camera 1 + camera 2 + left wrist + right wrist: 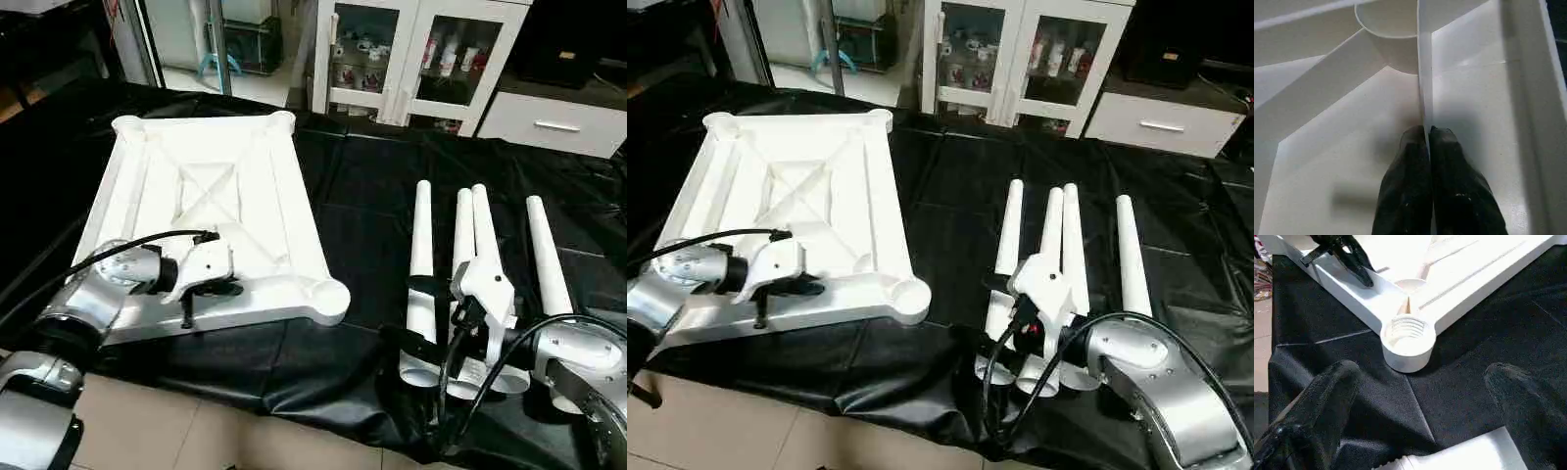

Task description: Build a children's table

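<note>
Bracing the tabletop (211,211) is the step in hand: the left gripper (1428,134) is pinched shut on a thin upright rib of the top's underside, close to the near edge rail, as the left wrist view shows the two black fingers (1405,166) pressed either side of that rib. The top lies upside down on the black-covered work table (353,235), ribs and round corner sockets facing up, on the robot's left; its long axis runs away from the robot, skewed a little. The threaded near-right socket (1408,335) sits open and unfilled. The four legs (475,264) lie side by side to the right, well apart from the top, long axes running away from the robot, wide open ends nearest the robot and narrow tips pointing toward the cabinet (416,54). The right gripper (1415,416) hangs over the near ends of the legs with jaws spread wide, holding nothing; a leg end shows just below its fingers. No leg fitted yet, so the task looks early. Next move probably calls for the right gripper to drop and close on one leg, then carry it to that socket.
</note>
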Tool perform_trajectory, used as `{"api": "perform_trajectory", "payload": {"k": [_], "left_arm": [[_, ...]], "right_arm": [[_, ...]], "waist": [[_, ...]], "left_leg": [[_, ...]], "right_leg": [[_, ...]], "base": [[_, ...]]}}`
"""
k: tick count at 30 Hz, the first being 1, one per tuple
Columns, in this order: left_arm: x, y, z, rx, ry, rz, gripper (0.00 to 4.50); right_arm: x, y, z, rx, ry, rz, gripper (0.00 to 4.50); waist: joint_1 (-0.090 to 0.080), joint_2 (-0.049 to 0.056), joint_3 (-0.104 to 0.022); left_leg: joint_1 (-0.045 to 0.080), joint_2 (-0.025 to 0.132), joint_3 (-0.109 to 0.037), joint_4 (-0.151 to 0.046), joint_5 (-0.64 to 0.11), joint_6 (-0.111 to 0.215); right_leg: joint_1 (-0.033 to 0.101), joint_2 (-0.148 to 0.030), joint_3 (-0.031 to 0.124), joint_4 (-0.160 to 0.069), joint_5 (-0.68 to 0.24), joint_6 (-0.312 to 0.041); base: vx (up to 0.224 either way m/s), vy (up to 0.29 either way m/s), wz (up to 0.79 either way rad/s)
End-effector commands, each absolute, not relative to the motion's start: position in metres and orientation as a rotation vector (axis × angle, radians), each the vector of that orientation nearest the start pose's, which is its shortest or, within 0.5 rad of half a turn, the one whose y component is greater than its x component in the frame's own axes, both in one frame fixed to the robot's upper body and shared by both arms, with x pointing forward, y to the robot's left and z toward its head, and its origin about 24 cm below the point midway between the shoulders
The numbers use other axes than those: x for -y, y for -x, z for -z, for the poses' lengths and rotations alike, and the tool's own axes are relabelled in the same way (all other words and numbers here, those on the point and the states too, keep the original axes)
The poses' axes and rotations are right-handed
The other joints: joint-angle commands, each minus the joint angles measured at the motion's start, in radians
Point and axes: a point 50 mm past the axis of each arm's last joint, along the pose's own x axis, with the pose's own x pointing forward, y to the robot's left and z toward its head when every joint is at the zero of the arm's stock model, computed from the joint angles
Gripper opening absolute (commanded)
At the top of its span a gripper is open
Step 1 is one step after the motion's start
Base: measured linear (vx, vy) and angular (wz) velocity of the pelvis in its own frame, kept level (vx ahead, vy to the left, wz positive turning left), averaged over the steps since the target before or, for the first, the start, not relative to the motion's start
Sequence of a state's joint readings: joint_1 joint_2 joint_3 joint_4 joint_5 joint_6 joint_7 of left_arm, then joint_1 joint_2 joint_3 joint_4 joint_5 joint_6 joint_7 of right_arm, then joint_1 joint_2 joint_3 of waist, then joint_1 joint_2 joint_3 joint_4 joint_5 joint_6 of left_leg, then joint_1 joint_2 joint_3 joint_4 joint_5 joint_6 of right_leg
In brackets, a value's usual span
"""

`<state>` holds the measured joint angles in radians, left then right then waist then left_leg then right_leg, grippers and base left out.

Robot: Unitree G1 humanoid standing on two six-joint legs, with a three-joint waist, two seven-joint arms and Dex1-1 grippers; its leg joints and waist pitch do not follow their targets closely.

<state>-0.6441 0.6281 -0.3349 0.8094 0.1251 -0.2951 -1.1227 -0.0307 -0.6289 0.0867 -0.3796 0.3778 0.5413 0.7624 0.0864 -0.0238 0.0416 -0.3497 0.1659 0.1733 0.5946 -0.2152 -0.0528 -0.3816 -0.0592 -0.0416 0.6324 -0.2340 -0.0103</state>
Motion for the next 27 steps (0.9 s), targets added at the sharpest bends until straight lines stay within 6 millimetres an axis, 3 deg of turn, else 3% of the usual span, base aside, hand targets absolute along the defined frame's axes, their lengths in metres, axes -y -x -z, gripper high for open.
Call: {"api": "perform_trajectory", "payload": {"k": [1,6,9,10,12,14,17,18,22,27], "left_arm": [[-0.229,-0.315,-0.055,-0.495,-0.834,1.191,0.02],[-0.23,-0.322,-0.059,-0.449,-0.895,1.135,0.02],[-0.231,-0.324,-0.061,-0.451,-0.87,1.119,0.02],[-0.231,-0.324,-0.061,-0.451,-0.87,1.119,0.3],[-0.23,-0.325,-0.064,-0.456,-0.811,1.13,0.3],[-0.229,-0.326,-0.069,-0.433,-0.781,1.135,0.58],[-0.229,-0.329,-0.075,-0.396,-0.775,1.129,0.69],[-0.23,-0.33,-0.08,-0.371,-0.761,1.122,0.96],[-0.23,-0.333,-0.09,-0.319,-0.769,1.098,1.29],[-0.233,-0.333,-0.114,-0.247,-0.684,1.062,1.62]], "right_arm": [[0.176,-0.227,-0.095,-0.317,0.199,-0.934,4.5],[0.175,-0.228,-0.095,-0.316,0.196,-0.932,4.5],[0.174,-0.228,-0.095,-0.312,0.191,-0.935,4.5],[0.174,-0.228,-0.095,-0.312,0.191,-0.935,4.5],[0.174,-0.228,-0.095,-0.311,0.191,-0.934,4.5],[0.174,-0.228,-0.096,-0.31,0.187,-0.931,4.5],[0.174,-0.227,-0.096,-0.306,0.175,-0.927,4.5],[0.174,-0.228,-0.097,-0.303,0.172,-0.927,4.5],[0.173,-0.228,-0.098,-0.296,0.159,-0.927,4.5],[0.171,-0.227,-0.104,-0.269,0.118,-0.918,4.5]], "waist": [[0.006,-0.007,-0.049],[0.007,-0.01,-0.048],[0.007,-0.009,-0.044],[0.008,-0.009,-0.044],[0.008,-0.008,-0.044],[0.009,-0.004,-0.046],[0.01,-0.005,-0.051],[0.011,-0.005,-0.051],[0.015,-0.006,-0.048],[0.02,0.001,-0.043]], "left_leg": [[0.004,0.07,-0.025,-0.067,-0.058,0.049],[0.003,0.069,-0.024,-0.067,-0.068,0.05],[0.005,0.07,-0.024,-0.07,-0.104,0.035],[0.005,0.07,-0.025,-0.071,-0.109,0.031],[0.005,0.071,-0.026,-0.072,-0.114,0.018],[0.006,0.071,-0.026,-0.07,-0.106,0.015],[0.007,0.07,-0.024,-0.065,-0.056,0.033],[0.007,0.07,-0.024,-0.065,-0.051,0.037],[0.007,0.071,-0.024,-0.066,-0.076,0.029],[0.013,0.075,-0.024,-0.072,-0.127,-0.012]], "right_leg": [[0.046,-0.099,0.053,-0.059,0.072,-0.218],[0.047,-0.098,0.054,-0.06,0.065,-0.22],[0.045,-0.1,0.055,-0.068,-0.013,-0.204],[0.045,-0.101,0.055,-0.069,-0.027,-0.202],[0.044,-0.101,0.056,-0.069,-0.05,-0.199],[0.043,-0.101,0.056,-0.067,-0.034,-0.202],[0.043,-0.097,0.054,-0.055,0.099,-0.231],[0.044,-0.097,0.054,-0.054,0.118,-0.238],[0.045,-0.099,0.054,-0.056,0.097,-0.243],[0.041,-0.099,0.053,-0.057,0.038,-0.247]], "base": [[0.0,0.0,0.0],[0.0,0.0,0.0],[0.0,0.0,0.0],[0.0,0.0,0.0],[0.0,0.0,0.0],[0.0,0.0,0.0],[0.0,0.0,0.0],[0.0,0.0,0.0],[0.0,0.0,0.0],[0.0,0.0,0.0]]}}
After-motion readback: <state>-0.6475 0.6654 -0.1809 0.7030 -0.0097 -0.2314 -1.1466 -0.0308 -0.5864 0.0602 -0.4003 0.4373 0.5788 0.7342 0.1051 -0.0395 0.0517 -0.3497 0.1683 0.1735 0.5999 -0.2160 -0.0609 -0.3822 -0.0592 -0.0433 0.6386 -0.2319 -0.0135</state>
